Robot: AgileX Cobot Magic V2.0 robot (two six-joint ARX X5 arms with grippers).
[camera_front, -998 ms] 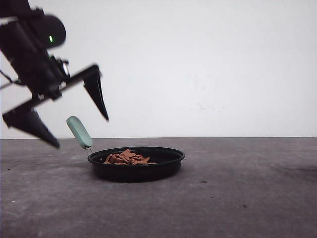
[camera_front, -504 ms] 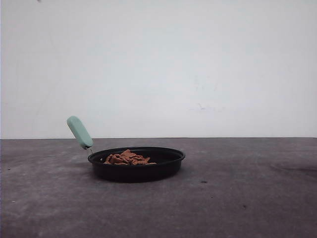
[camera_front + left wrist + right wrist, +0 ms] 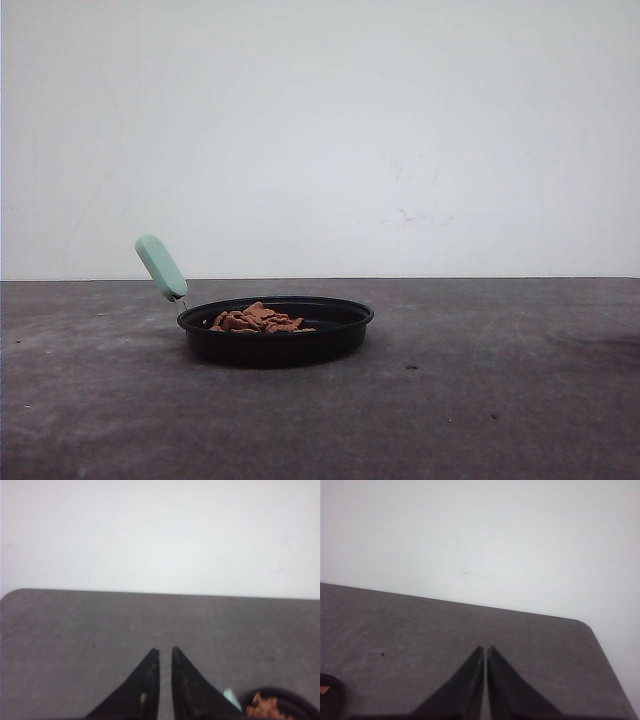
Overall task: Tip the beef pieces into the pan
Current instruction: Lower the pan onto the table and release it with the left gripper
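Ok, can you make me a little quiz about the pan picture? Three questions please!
1. True or false: the beef pieces lie inside the pan.
2. What colour is the pan's handle? A) red B) mint green C) yellow
3. Fill in: the left gripper's fingers are nearly ____, holding nothing.

Key: 1 true; 2 B; 3 shut.

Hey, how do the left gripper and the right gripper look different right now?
The left gripper shows a thin slit between its fingertips, while the right gripper has its tips nearly touching. The left gripper has the pan with beef pieces close beside it; the right gripper sees just the pan's edge, farther off. Both are black, pointed, empty and above the grey table.
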